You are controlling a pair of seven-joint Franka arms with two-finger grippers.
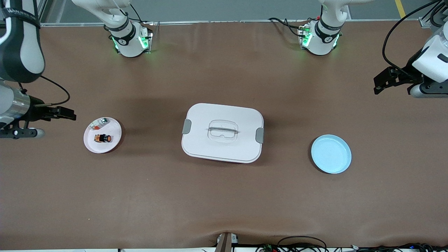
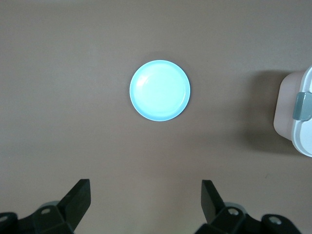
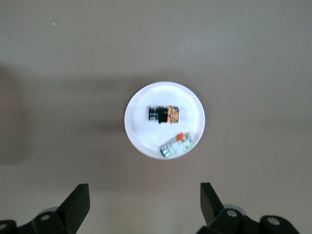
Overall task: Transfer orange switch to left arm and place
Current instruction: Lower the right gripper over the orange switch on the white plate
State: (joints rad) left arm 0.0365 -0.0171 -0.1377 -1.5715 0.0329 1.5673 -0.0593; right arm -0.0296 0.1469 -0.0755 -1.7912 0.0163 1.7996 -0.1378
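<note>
My right gripper [image 3: 141, 204] is hanging spread and empty over the table's right-arm end. The orange switch [image 1: 102, 138] is lying on the pink plate [image 1: 113, 140]; the box [image 1: 222, 132] is sitting mid-table. My left gripper [image 2: 146, 202] is hovering spread near the blue plate [image 1: 331, 154]. I am seeing no readable writing.

So the left gripper [image 2: 146, 202] is hanging up over bare brown table [image 2: 58, 97] with its fingers [image 2: 78, 197] spread wide, nothing between them. A round blue plate [image 2: 160, 90] sits there, and the white box [image 2: 295, 117] with its grey clasp [image 2: 303, 106] pokes in at the edge, well apart from the plate
</note>
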